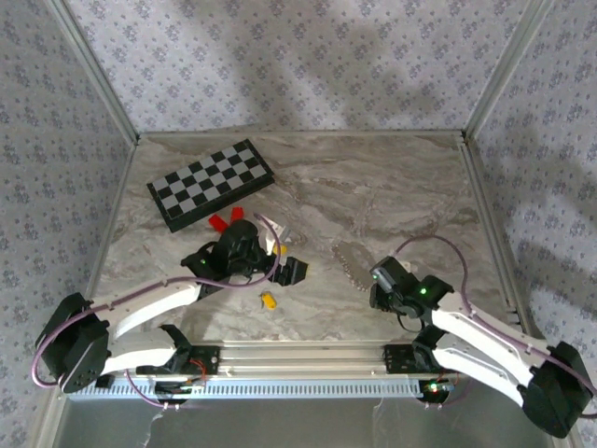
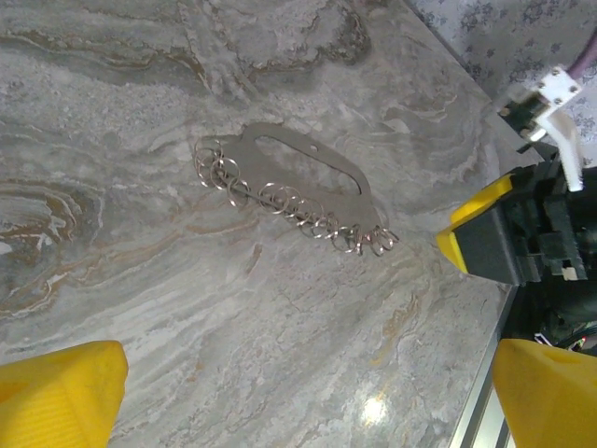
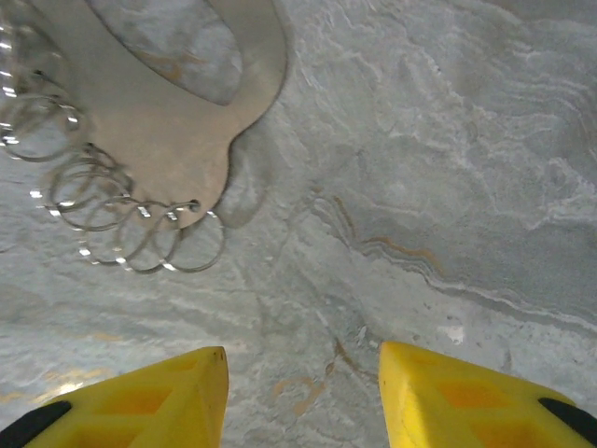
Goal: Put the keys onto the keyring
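Observation:
The keyring point(image 2: 308, 177) is a flat grey metal plate with a long slot and a row of small wire rings along one edge. It lies on the marble right of centre point(image 1: 350, 261). The key point(image 1: 269, 301), a tiny yellow-orange piece, rests alone on the table near the front, just below my left gripper point(image 1: 284, 263). My left gripper point(image 2: 308, 401) is open over bare marble, short of the keyring. My right gripper point(image 3: 303, 401) is open too, hovering just past the end of the plate point(image 3: 177, 121), touching nothing. One of its yellow fingers point(image 2: 476, 238) is beside the keyring's ringed end.
A folded chessboard point(image 1: 211, 183) lies at the back left, with two red blocks point(image 1: 220, 222) just in front of it beside the left arm. The aluminium table rail point(image 1: 308, 355) runs along the front edge. Patterned walls close in the sides and back.

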